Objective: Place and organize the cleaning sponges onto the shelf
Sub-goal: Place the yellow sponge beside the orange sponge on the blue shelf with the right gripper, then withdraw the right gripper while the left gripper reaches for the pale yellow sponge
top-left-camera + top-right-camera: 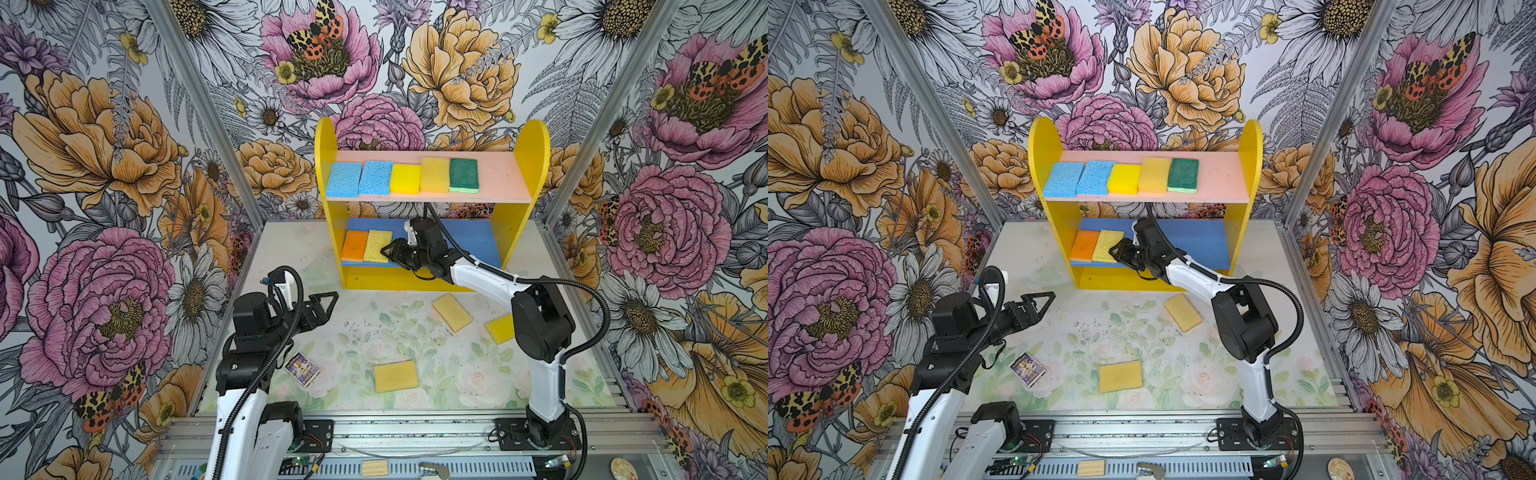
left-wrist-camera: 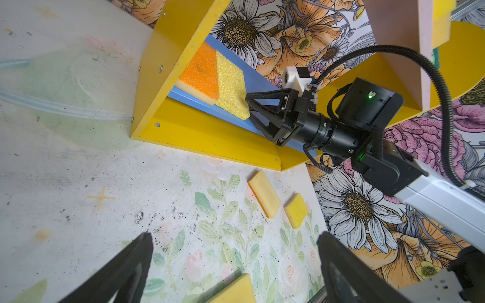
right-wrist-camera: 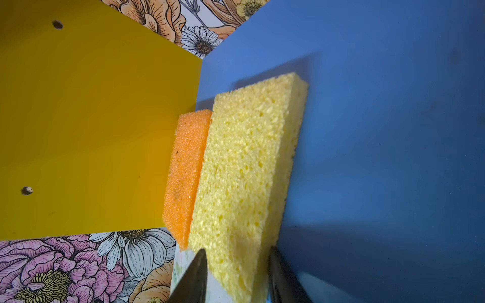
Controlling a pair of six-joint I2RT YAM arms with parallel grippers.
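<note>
On the blue board of the shelf, just beside the orange sponge, we see the porous yellow sponge lying flat. The right gripper straddles its near end, and we cannot tell whether it pinches. Over the bench, the left gripper hovers wide open, empty.

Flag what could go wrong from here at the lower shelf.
1. The right end effector straddles the porous yellow sponge, whose near end appears to overhang the blue board; backing out could drag it off.
2. That sponge lies against the orange sponge; a nudge could shift both.
3. The arm's cable runs close under the pink board; lifting early may snag it.
</note>
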